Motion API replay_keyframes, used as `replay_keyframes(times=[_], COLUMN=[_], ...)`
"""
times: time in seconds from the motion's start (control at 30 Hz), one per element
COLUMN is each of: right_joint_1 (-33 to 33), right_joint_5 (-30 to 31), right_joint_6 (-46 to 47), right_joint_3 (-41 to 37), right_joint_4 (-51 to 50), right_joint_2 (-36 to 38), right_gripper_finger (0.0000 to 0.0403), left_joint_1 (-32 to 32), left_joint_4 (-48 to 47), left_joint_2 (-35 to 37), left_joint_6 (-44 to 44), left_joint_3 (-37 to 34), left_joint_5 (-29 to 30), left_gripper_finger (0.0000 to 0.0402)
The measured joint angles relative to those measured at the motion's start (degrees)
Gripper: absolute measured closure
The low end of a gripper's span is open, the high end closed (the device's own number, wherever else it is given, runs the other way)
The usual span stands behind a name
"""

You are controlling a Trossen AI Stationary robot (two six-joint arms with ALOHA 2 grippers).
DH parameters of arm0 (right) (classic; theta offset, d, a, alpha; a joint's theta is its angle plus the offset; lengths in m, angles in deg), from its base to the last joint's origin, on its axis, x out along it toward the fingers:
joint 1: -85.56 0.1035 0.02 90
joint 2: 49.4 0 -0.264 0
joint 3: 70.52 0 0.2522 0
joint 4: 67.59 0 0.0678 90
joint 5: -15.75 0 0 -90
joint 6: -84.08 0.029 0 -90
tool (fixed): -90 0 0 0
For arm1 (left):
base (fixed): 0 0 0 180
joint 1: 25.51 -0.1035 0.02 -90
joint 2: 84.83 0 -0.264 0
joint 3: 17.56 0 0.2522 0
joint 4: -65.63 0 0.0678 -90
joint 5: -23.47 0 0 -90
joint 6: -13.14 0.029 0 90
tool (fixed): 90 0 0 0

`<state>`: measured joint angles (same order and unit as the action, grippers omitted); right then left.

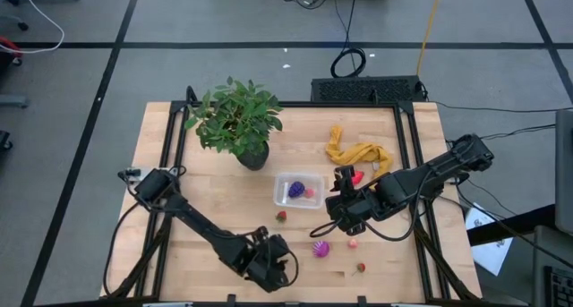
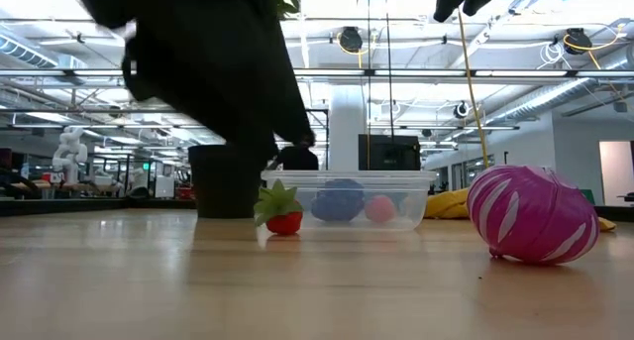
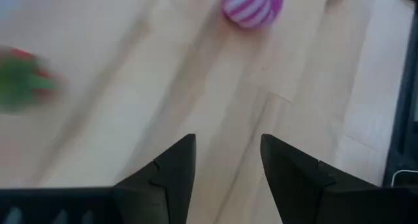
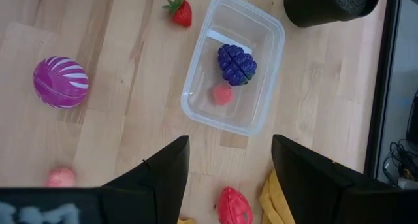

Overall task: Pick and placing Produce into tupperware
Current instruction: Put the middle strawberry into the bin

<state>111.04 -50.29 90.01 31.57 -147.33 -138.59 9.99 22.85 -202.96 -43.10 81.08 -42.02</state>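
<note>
Two pieces sit in the tub [image 1: 298, 189] already: a purple one [image 4: 236, 63] and a small pink one [image 4: 222, 93]. Between picks, I'd say. Right claw [image 1: 343, 189] hovers at the tub's 3 o'clock, jaws apart, holding nothing. A red piece [image 4: 233, 206] lies just under it by the yellow cloth [image 1: 358, 153] (likely next target): drop, close, carry to the tub. Left claw [image 1: 269, 269] moves at the table's [image 1: 206, 200] 6 o'clock edge, jaws slightly apart, empty. Loose on the table: strawberry [image 1: 281, 216], striped magenta piece [image 1: 320, 249].
</note>
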Motion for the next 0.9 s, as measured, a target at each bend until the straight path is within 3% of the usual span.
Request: replay_keyframes(times=[0.2,0.37,0.53,0.9], right_joint_1=[0.26,1.66,3.61,3.59], right_joint_5=[-0.04,-1.01,-7.6,-7.76], right_joint_6=[-0.01,-3.56,-8.15,-17.12], right_joint_3=[0.0,0.0,0.02,0.0], right_joint_4=[0.5,5.28,15.07,19.37], right_joint_2=[0.0,0.0,-1.03,-15.15], right_gripper_finger=[0.0193,0.0193,0.0193,0.0193], left_joint_1=[1.3,1.28,1.98,9.27], left_joint_4=[-15.75,-21.12,-30.3,-55.33], left_joint_2=[0.09,0.07,0.75,12.18], left_joint_6=[-3.7,-6.18,-12.18,-32.13], left_joint_3=[5.29,5.73,5.67,5.67], left_joint_5=[7.7,8.05,8.23,16.43], left_gripper_finger=[0.0225,0.0225,0.0225,0.0225])
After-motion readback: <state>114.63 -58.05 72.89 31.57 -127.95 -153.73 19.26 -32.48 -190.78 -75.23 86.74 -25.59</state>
